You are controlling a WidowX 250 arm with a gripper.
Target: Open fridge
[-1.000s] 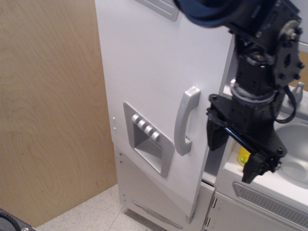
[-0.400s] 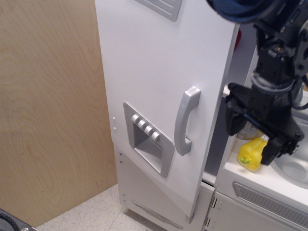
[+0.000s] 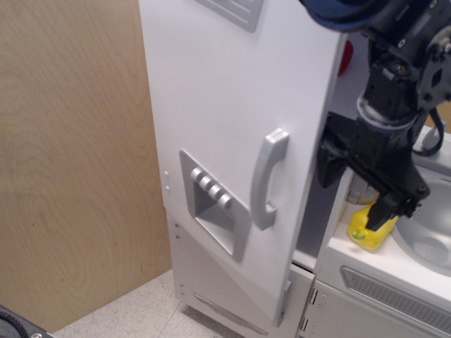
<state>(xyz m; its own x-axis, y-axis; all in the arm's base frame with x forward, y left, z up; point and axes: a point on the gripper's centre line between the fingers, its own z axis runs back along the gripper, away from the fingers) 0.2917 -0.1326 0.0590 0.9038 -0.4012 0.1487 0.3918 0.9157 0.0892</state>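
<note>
The tall white fridge (image 3: 225,105) fills the middle of the view. Its large door stands partly swung out, with a dark gap along its right edge. The vertical grey handle (image 3: 266,179) and the grey recessed panel with buttons (image 3: 215,211) face the camera. My black gripper (image 3: 356,186) hangs just right of the door's free edge, behind it. Its two fingers (image 3: 330,160) are spread apart and hold nothing. One finger sits in the gap by the door edge.
A yellow object (image 3: 370,229) lies on the white counter (image 3: 380,260) to the right, under the gripper. A sink basin (image 3: 430,239) and a grey vent panel (image 3: 394,292) are beside it. A wooden wall (image 3: 70,162) stands at the left. Something red (image 3: 343,56) shows inside the fridge.
The gripper moved right and up, then came back left to the door's free edge. The door has swung out a little further, and the gap at its right edge is wider.
</note>
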